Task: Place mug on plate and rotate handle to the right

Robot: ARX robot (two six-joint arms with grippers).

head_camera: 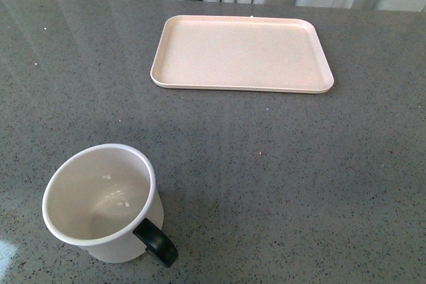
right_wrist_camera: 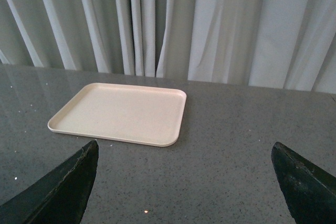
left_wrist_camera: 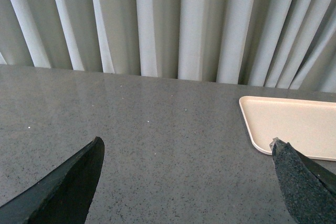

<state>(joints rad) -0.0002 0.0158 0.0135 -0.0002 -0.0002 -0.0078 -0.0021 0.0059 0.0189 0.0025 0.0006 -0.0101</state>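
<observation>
1. Front view alone shows the mug (head_camera: 100, 201), upright on the grey table (head_camera: 299, 177), nearer than the plate (head_camera: 241, 54) and well apart from it. Its handle (head_camera: 156, 243) sits on the side turned away from the plate.
2. Left wrist view: the left gripper (left_wrist_camera: 187, 141) is spread wide; one plate corner lies beyond.
3. Right wrist view: the right gripper (right_wrist_camera: 184, 144) is spread wide; the whole plate lies beyond, with the curtain (right_wrist_camera: 226, 24) behind it.

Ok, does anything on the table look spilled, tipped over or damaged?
Nothing stands out. The mug stands upright and empty on the table, apart from the tray, which lies flat and bare. Pale flecks inside the mug may only be reflections.
</observation>
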